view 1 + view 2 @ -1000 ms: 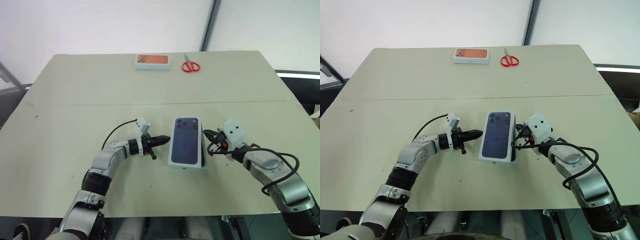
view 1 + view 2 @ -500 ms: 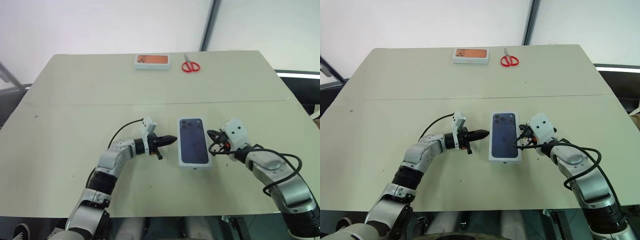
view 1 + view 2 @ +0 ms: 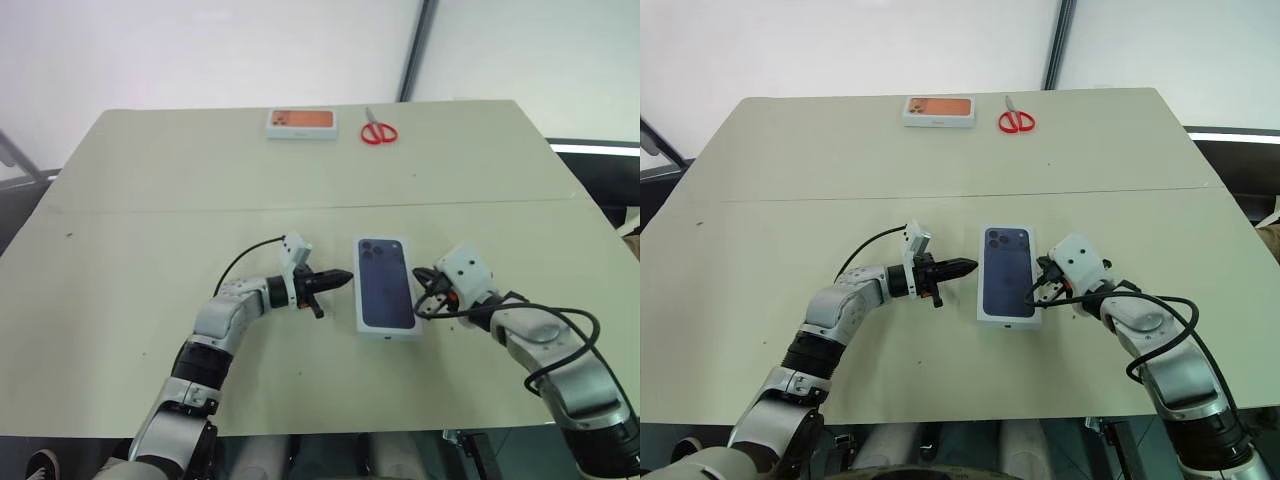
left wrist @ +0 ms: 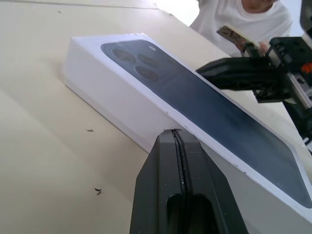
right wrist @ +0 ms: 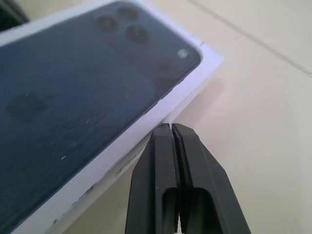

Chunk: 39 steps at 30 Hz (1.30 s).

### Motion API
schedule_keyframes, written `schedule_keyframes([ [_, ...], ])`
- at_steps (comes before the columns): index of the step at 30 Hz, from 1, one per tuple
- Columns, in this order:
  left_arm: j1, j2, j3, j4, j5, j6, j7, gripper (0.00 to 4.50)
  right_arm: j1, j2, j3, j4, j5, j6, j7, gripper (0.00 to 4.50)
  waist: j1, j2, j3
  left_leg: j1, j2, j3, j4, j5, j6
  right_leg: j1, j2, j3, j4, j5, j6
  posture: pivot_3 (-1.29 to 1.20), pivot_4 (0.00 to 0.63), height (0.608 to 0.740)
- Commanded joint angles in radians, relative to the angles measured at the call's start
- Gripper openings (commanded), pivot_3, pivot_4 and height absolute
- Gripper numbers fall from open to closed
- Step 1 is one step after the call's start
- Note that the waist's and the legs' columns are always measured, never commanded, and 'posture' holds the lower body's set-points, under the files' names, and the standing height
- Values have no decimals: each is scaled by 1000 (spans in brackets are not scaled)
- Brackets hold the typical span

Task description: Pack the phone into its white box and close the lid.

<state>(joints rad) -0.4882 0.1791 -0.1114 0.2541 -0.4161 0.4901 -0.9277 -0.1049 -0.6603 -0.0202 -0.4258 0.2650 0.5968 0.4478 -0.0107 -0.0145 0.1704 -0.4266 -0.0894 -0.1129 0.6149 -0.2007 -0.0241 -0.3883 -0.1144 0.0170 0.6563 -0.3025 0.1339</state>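
Observation:
The white box [image 4: 112, 100] lies closed in the middle of the table. The lid [image 3: 386, 283], printed with a dark blue phone picture, covers it squarely. The phone is hidden. My left gripper [image 3: 345, 277] is shut and points level at the box's left long side, its tip [image 4: 174, 132] right at the white wall. My right gripper [image 3: 1042, 284] is shut too. Its tip [image 5: 170, 127] rests close against the box's right side near the camera-print corner. Neither gripper holds anything.
A small white box with an orange top [image 3: 301, 122] and red scissors [image 3: 378, 131] lie at the table's far edge. A person in white [image 4: 243, 14] shows beyond the table in the left wrist view. Open tabletop [image 3: 150, 250] surrounds the box.
A second ago the lid sat askew with a white edge showing on its right. It now sits square over the box. The box has shifted slightly right, and the left gripper tip followed.

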Motion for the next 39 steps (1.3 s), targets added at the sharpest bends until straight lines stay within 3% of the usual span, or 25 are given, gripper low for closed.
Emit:
schedule_keyframes([
  [1,-70,-14,72,-22,-57,1,21,0,-56,28,-91,-23,55,-18,9,79,1,0,0,0,0,0,0,0,0,0,0,0,0,0,0,0,150,740],
  [6,-180,-99,85,54,-50,-44,51,0,-124,64,-46,23,55,-19,39,79,6,0,0,0,-1,0,1,0,0,1,0,-1,0,0,0,0,150,740],
  [9,-187,-132,17,111,16,-103,23,0,-112,67,27,47,6,-29,47,79,3,0,0,0,-1,0,1,0,0,1,0,-1,0,0,0,0,150,740],
  [16,-68,-48,-178,157,176,-178,-80,0,47,-18,130,21,-69,-13,120,79,-2,-1,-3,1,0,1,0,0,0,0,0,1,2,0,0,0,150,740],
  [21,-53,-28,-146,138,128,-117,-93,0,48,6,95,-2,-27,10,119,79,1,-3,-7,20,1,-2,-2,-3,3,24,0,-3,-9,-1,0,0,150,740],
  [23,-67,-39,-110,145,113,-109,-59,553,33,40,51,-10,42,56,128,0,1,-3,-7,19,1,-2,-2,-3,3,24,0,-3,-10,-1,1,0,150,740],
  [26,-88,-35,-41,98,43,-62,-59,1853,-2,61,-8,-10,70,32,133,893,-2,-3,-6,18,1,-2,-2,-3,3,22,0,-3,-9,-1,1,0,150,740],
  [31,-88,72,53,-24,-32,-23,-100,4446,-29,44,-101,-15,160,-30,222,3498,-2,-2,-5,14,0,-1,-2,-3,3,16,0,-2,-7,-1,1,0,150,740],
  [33,-58,140,81,-74,-39,-36,-123,4500,-29,28,-116,1,155,-68,250,4475,-2,-2,-5,13,0,-1,-2,-3,3,16,0,-2,-7,-1,1,0,150,740],
  [39,95,312,180,-169,-33,-77,-124,4500,19,30,-177,14,198,-145,325,4475,0,-1,-4,13,0,-1,-2,-3,3,16,-1,-2,-8,-1,1,0,150,740],
])
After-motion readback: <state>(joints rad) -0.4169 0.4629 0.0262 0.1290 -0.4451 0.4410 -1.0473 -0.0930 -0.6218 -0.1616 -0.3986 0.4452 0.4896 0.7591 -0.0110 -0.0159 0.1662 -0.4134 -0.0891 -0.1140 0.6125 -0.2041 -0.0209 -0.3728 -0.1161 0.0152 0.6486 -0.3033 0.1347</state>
